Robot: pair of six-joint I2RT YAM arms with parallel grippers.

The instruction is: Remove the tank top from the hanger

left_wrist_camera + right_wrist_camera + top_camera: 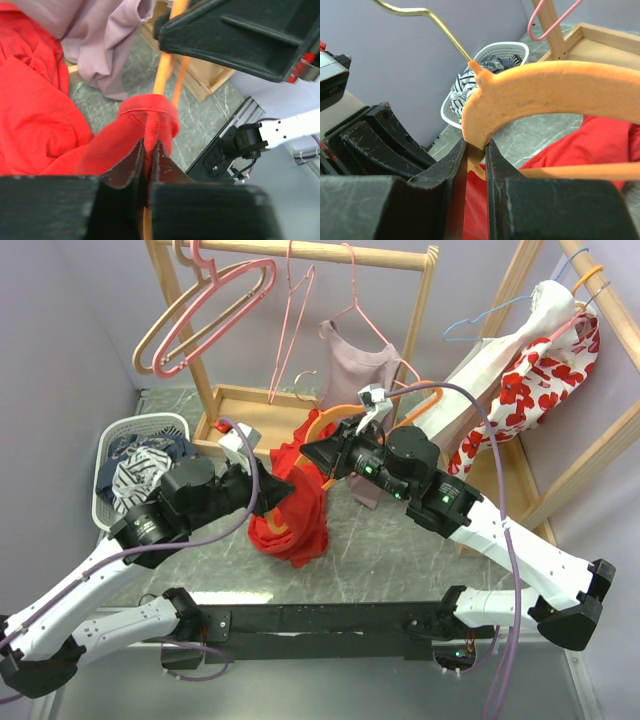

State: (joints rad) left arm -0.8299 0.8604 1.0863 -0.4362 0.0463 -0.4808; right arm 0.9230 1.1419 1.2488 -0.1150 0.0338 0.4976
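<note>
A red tank top [290, 510] hangs from an orange hanger [335, 415] with a gold hook, held above the table's middle. My left gripper [285, 488] is shut on a fold of the red cloth, seen close in the left wrist view [149, 145], where the tank top [40, 120] fills the left and the hanger's bars [165, 75] rise behind the pinched fold. My right gripper [312, 452] is shut on the hanger's shoulder near the hook; in the right wrist view [476, 145] the orange hanger [545, 90] sits between its fingers, with red cloth [590, 145] below.
A wooden rack [300, 252] at the back carries pink hangers [210, 310] and a mauve top [360, 370]. A white basket [140, 425] of clothes stands at the left. A red-flowered garment [530, 380] hangs on a second rack at the right.
</note>
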